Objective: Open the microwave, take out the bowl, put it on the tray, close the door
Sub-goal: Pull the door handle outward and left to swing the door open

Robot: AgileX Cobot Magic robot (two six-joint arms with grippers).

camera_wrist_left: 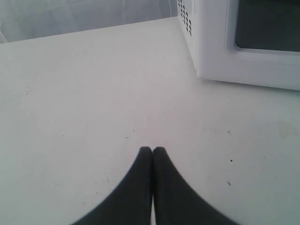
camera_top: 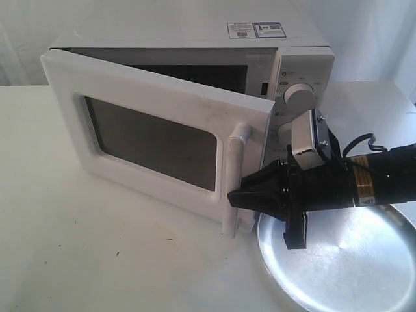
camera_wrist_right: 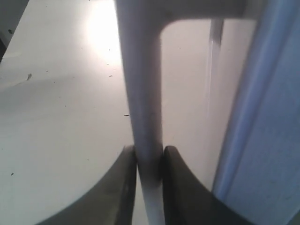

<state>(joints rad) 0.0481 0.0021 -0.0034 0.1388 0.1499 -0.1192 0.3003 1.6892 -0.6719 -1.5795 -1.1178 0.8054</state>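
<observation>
The right gripper (camera_top: 235, 197) (camera_wrist_right: 150, 154) is closed narrowly on the handle (camera_top: 234, 170) (camera_wrist_right: 140, 93), the vertical white bar being pinched between the two dark fingers at its lower part. The handle is fixed to the free edge of the door (camera_top: 149, 130), which is swung partly outward from the front of the microwave (camera_top: 296, 58). It is hinged on the microwave's left side, and a wedge of dark cavity is left exposed above it. What lies inside that cavity cannot be made out, so the bowl cannot be placed. The arm is stretched in from the right, across the microwave's control panel. Two round white knobs (camera_top: 299, 94) are seen there, the lower one partly covered by the wrist camera. Stickers (camera_top: 255, 29) are seen on the microwave's top.

The tray (camera_top: 364, 260) is laid flat on the table (camera_top: 97, 260), just in front of the microwave's right half and below the arm, with nothing resting on it.

The left gripper (camera_wrist_left: 152, 152) is held shut with nothing between its fingertips, over bare table near the microwave's (camera_wrist_left: 191, 37) vented left side.
</observation>
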